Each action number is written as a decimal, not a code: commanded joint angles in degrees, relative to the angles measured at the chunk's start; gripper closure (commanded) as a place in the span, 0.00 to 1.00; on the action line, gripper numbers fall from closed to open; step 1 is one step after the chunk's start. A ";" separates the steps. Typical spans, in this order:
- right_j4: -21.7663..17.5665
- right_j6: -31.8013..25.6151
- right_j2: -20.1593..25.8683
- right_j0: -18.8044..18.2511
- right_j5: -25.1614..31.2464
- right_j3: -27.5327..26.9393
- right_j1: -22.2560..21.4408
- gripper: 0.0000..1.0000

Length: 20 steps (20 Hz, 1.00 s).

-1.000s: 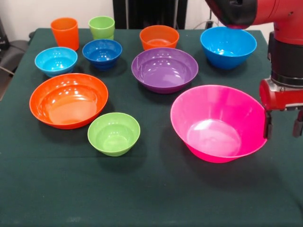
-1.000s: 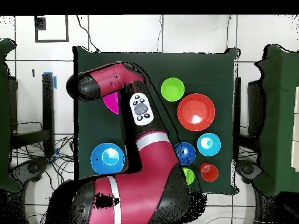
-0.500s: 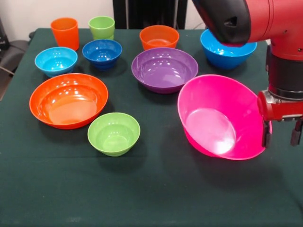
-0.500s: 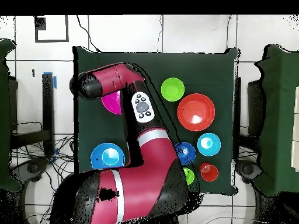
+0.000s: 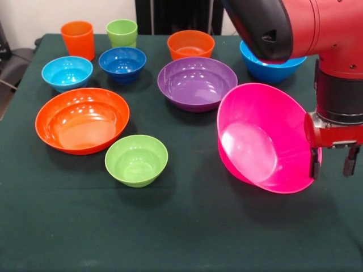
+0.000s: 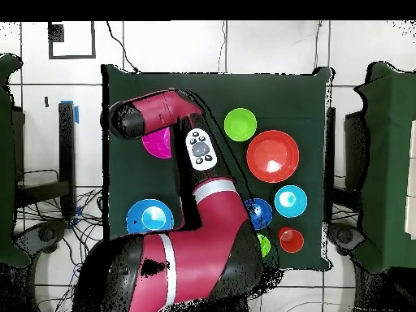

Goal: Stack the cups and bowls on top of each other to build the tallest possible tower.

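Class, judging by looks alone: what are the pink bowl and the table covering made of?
Pink bowl: probably glossy plastic, given its bright highlights and thin, even rim. Table covering: seemingly matte dark green cloth, dull and without reflections.

A large glossy pink plastic bowl (image 5: pixel 266 139) is tilted, its rim touched by one finger of the open gripper at the right edge. A purple bowl (image 5: pixel 197 83), wide shallow orange bowl (image 5: pixel 82 119), big blue bowl (image 5: pixel 272 67) and small lime-green bowl (image 5: pixel 136 160) are set upright and apart, unstacked.
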 commanded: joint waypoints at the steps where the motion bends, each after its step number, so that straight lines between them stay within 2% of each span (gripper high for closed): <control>1: -1.60 -11.86 2.29 -1.17 7.16 0.83 2.28 0.00; 8: -0.74 -13.62 2.67 -2.09 10.80 2.29 -0.41 0.00; 16: 1.16 -12.73 2.41 -2.63 16.39 7.13 -7.47 0.00; 20: 1.46 -12.53 2.74 -2.75 18.82 7.39 -8.93 0.00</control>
